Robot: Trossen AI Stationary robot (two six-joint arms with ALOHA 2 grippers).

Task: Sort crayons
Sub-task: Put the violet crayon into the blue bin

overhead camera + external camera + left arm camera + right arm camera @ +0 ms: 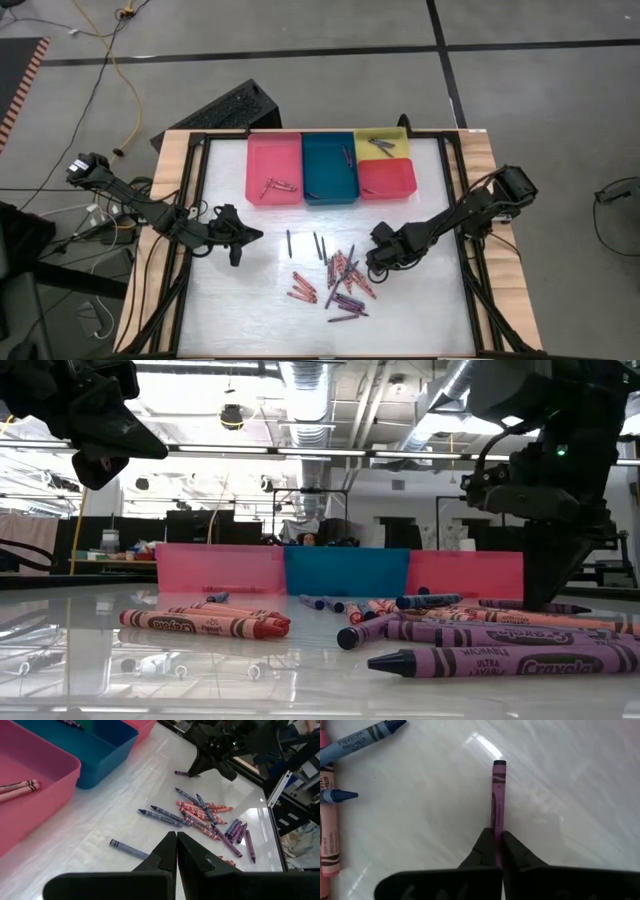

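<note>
Right jaws: the right gripper [498, 840] is closed on the middle of a purple crayon [498, 795], low at the tabletop [250, 310].
Left jaws: the left gripper [176, 851] is closed on nothing, waiting at 9 o'clock of the pile.
Crayons: the loose crayons [340, 280] lie at the tabletop's centre; a few already sit in the pink tray [255, 165] and yellow tray [362, 137] at 12 o'clock.
Handling: light, stiff, paper-wrapped wax; probably rolls and could snap if squeezed hard.
Hold: an end grip may let it swing; mid-length would likely sit steadier.
</note>
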